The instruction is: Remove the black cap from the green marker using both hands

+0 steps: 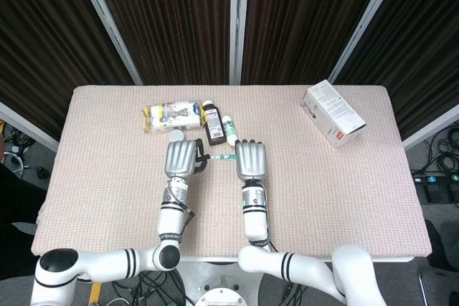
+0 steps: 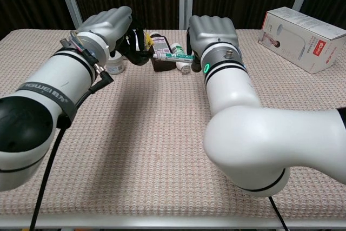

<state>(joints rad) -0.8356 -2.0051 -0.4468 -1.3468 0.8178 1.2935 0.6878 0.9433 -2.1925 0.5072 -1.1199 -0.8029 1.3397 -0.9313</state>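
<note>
Table (image 1: pixel 107 177): rectangular top, covered edge to edge in a beige woven cloth, standing before dark curtains.

On it, toward 11 o'clock from centre: one clear plastic packet (image 1: pixel 171 115) with yellow and printed contents, lying flat near the far edge. Just beside it at its near side, a small white round jar (image 1: pixel 176 136). To its right, a brown bottle (image 1: pixel 214 123) lying on its side, and touching that, a small white bottle (image 1: pixel 230 128) with green label, also lying down.

Toward 2 o'clock, well apart: one white carton (image 1: pixel 333 113) with red marking, set at an angle.
</note>
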